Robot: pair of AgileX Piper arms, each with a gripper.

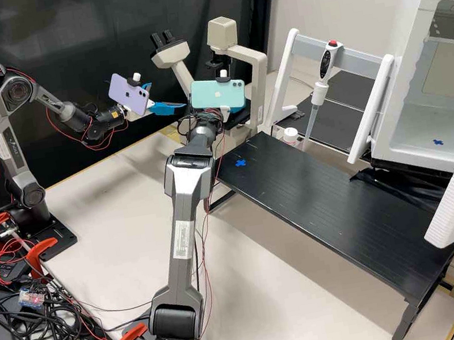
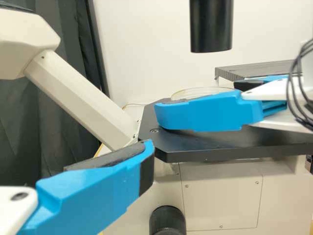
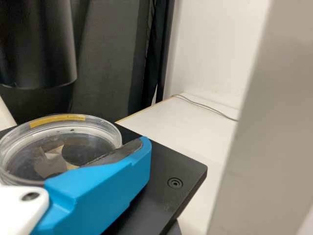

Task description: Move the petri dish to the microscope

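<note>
The petri dish (image 3: 78, 142) was at the microscope (image 1: 221, 34), over its black stage (image 2: 195, 152) and lower than the black tube (image 2: 211, 24). Whether its bottom already touched the stage, I could not tell. The right gripper (image 2: 197, 99) was the nearer one: its fingers (image 3: 105, 188) were on two opposite sides of the dish, one along the rim, but whether they were pinching it, I could not tell. The dish was round, so it had no long axis to follow; what counted was the line across it, from finger to finger. For this reason any grip on it, in my judgement, would need both fingers to close evenly along this line. If one closed more, it could push the dish sideways. The left gripper (image 1: 168, 95) was apart from the dish, beside the stage, with its fingers spread and nothing between them.
</note>
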